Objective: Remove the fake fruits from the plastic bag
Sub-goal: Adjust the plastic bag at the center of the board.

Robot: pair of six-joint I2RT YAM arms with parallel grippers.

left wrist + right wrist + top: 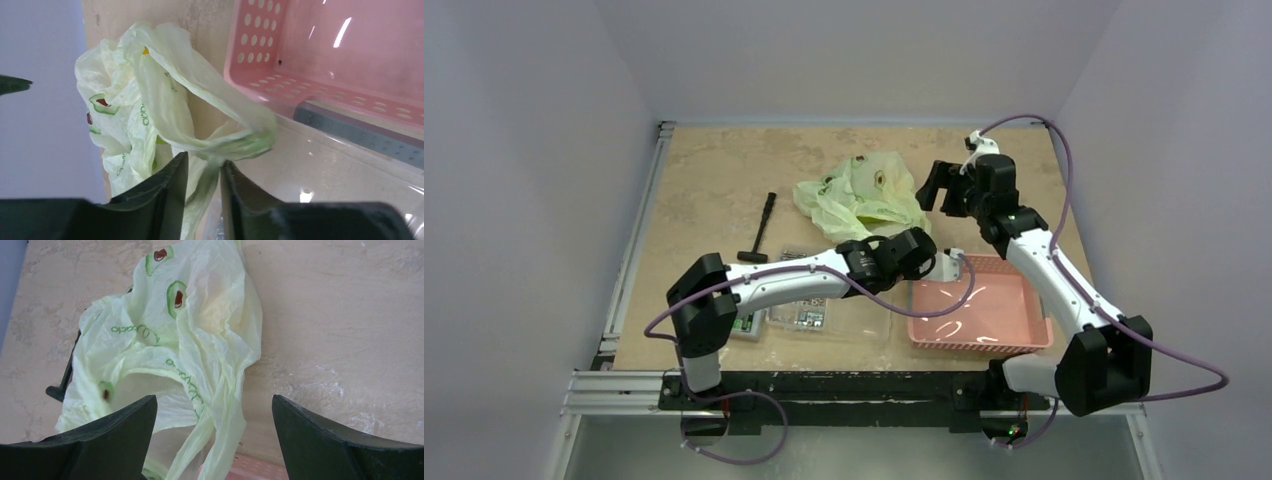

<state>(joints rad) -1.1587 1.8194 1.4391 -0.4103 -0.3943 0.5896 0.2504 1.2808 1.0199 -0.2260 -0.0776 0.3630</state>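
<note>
With the fake fruits hidden inside the plastic bag [864,195], crumpled at upper centre of the top view, the left claw [204,162] pinches its handle loop, nearly closed, while the right claw [214,401] hangs wide open and empty above, so the next move is probably to spread the mouth.

A pink basket [984,346] with perforated walls sits on the tan table [714,170], near its front right. A clear box [809,318] lies just beside its left side. A black hammer [759,230] lies farther back and left, head toward the near edge.
</note>
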